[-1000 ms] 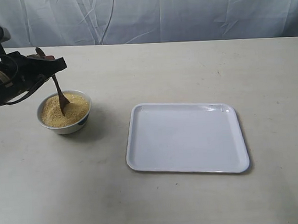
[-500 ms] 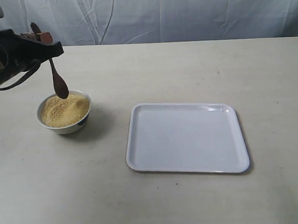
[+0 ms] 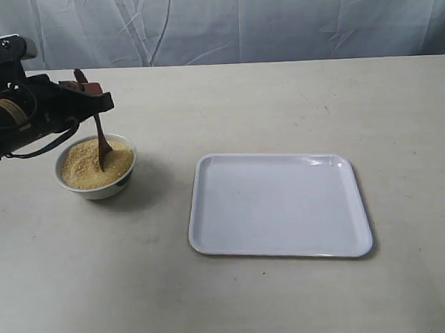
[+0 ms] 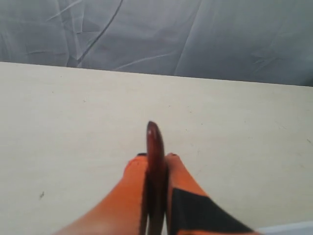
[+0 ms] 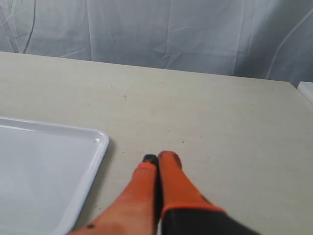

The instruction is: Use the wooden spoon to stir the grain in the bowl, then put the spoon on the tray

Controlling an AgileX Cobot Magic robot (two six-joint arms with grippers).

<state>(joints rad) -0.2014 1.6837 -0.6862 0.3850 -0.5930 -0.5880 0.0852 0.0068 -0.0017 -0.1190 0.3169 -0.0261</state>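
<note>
At the left of the exterior view, the small white bowl (image 3: 102, 193) with blue marks holds a mound of yellowish grain (image 3: 88, 164). The dark wooden spoon (image 3: 101, 139) stands nearly upright with its head sunk in the grain. My left gripper (image 3: 90, 95) is shut on the spoon's handle just above the bowl. In the left wrist view the handle (image 4: 155, 147) pokes up between the orange fingers of that gripper (image 4: 156, 159). The white tray (image 3: 279, 204) lies to the right of the bowl; its corner (image 5: 73, 147) shows beside my right gripper (image 5: 159, 159), which is shut on nothing and out of the exterior view.
A beige table (image 3: 279, 104) carries everything, with a wrinkled grey cloth backdrop (image 3: 275, 22) behind its far edge. A white object's edge (image 5: 307, 90) shows at the table's side in the right wrist view.
The left gripper lifted the spoon out of the grain, then came back down and slightly right, and the spoon's head is in the grain again.
</note>
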